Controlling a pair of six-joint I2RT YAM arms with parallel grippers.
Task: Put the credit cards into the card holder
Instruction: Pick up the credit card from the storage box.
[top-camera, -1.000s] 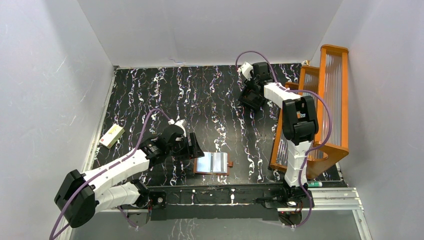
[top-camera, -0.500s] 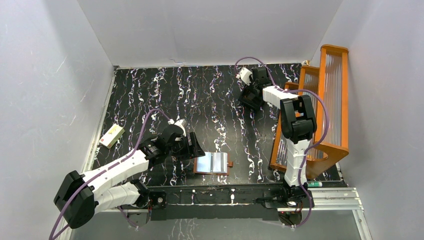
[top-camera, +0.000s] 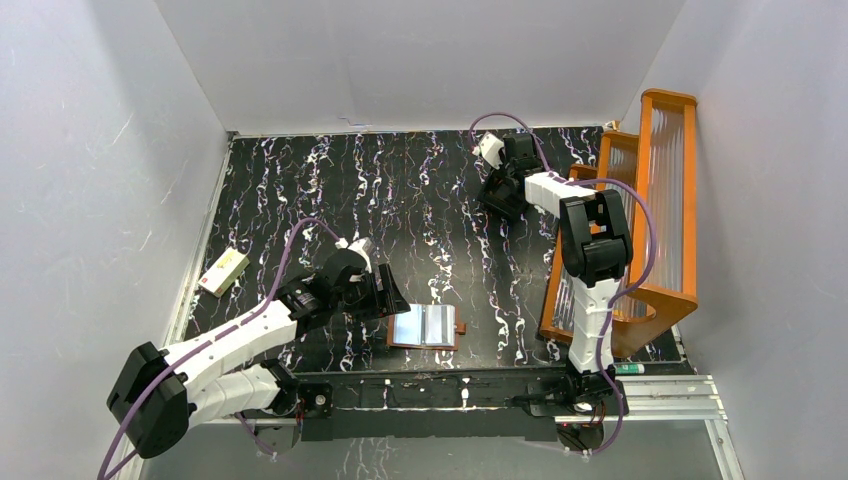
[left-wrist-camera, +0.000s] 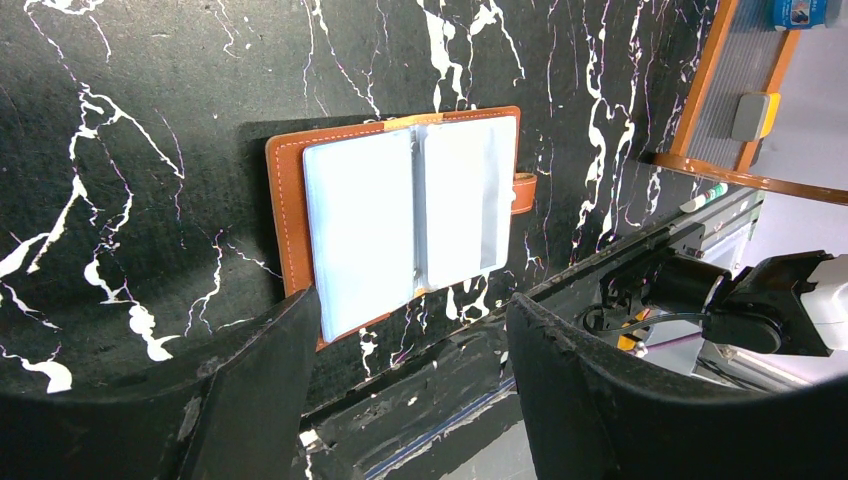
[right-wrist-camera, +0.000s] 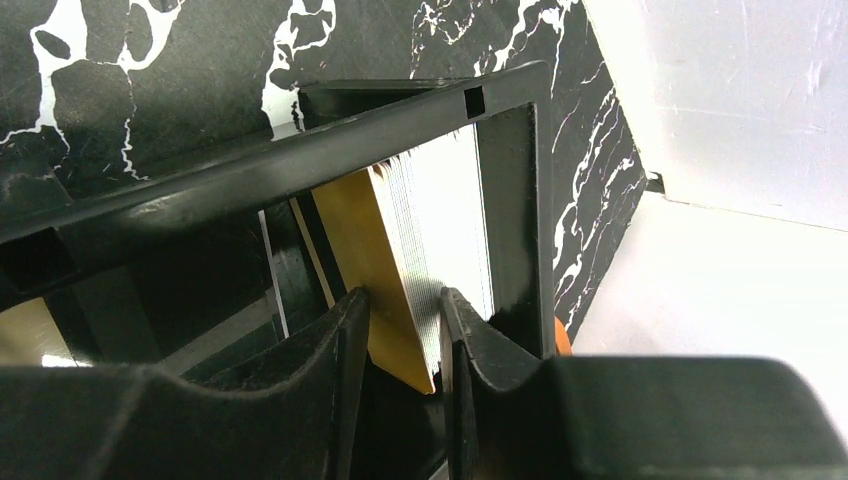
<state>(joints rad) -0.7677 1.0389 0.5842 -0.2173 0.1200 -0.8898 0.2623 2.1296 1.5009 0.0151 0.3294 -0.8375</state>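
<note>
The right gripper (right-wrist-camera: 402, 305) is reaching into the tray (right-wrist-camera: 400, 125) by the worktop's (top-camera: 400, 200) far edge, right of its middle. Its jaws are standing narrow but not yet pinching the cards (right-wrist-camera: 385, 250), one fingertip by the yellow-orange face and the other by the white edges. The cards are standing on edge as a stack, their faces running in line with the fingers, so a lift would probably need to go straight up along the tray's wall. The holder (left-wrist-camera: 400, 225) is lying open and flat at the near edge, about midway along it, pale pockets up, fold running near to far. From the cards it is lying well apart, toward the near edge and leftward. The left gripper (left-wrist-camera: 412, 305) is hovering just left of the holder with jaws wide and nothing between them, so that arm is the nearer one to the holder. The marbled surface between tray and holder is looking bare. A rack (top-camera: 665, 200) is crowding the right edge beside the right arm, a box (top-camera: 223, 271) is lying at the left edge, and white walls are enclosing three sides.
</note>
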